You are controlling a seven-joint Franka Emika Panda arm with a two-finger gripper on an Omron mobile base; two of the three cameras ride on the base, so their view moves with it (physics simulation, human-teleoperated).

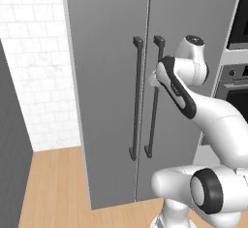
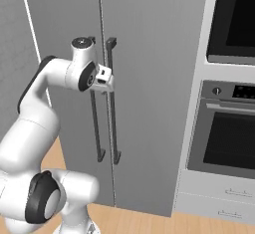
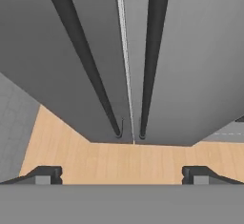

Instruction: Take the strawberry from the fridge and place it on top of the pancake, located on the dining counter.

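Observation:
The fridge (image 1: 106,76) (image 2: 149,68) (image 3: 200,75) stands straight ahead with both grey doors shut. Its two long dark bar handles (image 1: 137,101) (image 2: 113,123) (image 3: 151,51) run side by side along the centre seam. My gripper (image 3: 121,175) is open, its fingertips (image 3: 47,174) spread wide with nothing between them. It looks down along the handles toward the floor. My hand (image 2: 104,76) hovers close in front of the upper part of the handles. The strawberry, the pancake and the dining counter are out of view.
A wall oven (image 1: 237,91) (image 2: 229,143) with black windows stands right of the fridge, with white drawers (image 2: 219,203) under it. A white brick wall (image 1: 34,76) and a dark grey panel (image 1: 12,149) lie to the left. Below is light wood floor (image 1: 53,183) (image 3: 133,161).

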